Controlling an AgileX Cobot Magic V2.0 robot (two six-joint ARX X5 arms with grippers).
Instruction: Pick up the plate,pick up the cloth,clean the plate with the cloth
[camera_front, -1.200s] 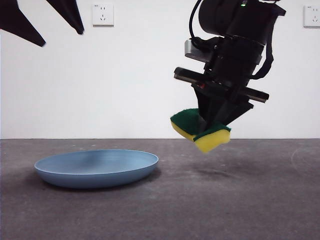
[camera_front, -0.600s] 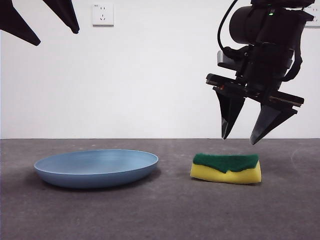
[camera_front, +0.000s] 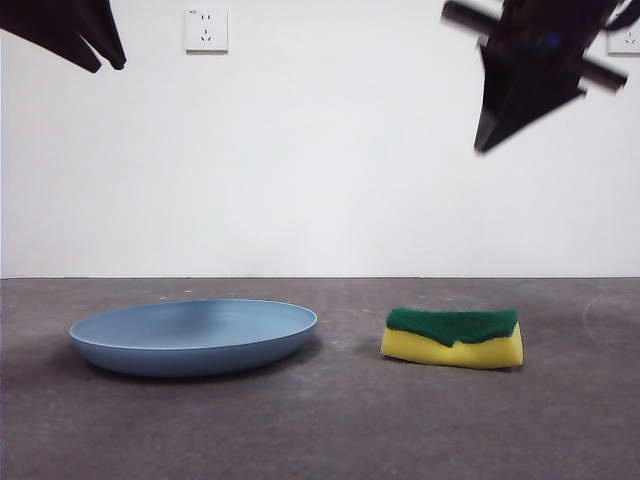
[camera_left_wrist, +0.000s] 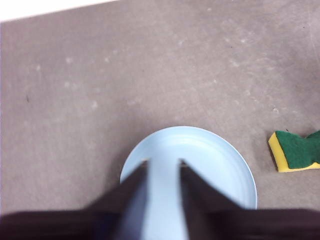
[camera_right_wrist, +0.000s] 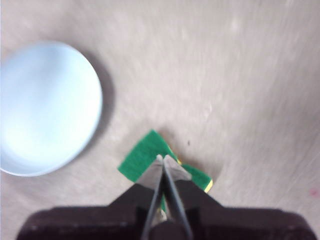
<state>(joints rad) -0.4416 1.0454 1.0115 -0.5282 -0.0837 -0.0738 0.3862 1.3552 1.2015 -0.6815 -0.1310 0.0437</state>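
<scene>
The plate (camera_front: 193, 336) lies flat on the table (camera_front: 320, 430), left of centre, with the cloth (camera_front: 452, 337) resting on the table to its right, a clear gap of bare surface between them. The right gripper (camera_right_wrist: 163, 159) hangs high above the cloth, empty, its jaws nearly pressed together. The left gripper (camera_left_wrist: 162, 162) hovers high over the plate, jaws parted and holding nothing. Open table surrounds both things, nearer and farther. The plate is smooth, shallow, round and light blue with a low rim; the cloth is a yellow foam block with a rough dark green top; the table is grey and matte.
</scene>
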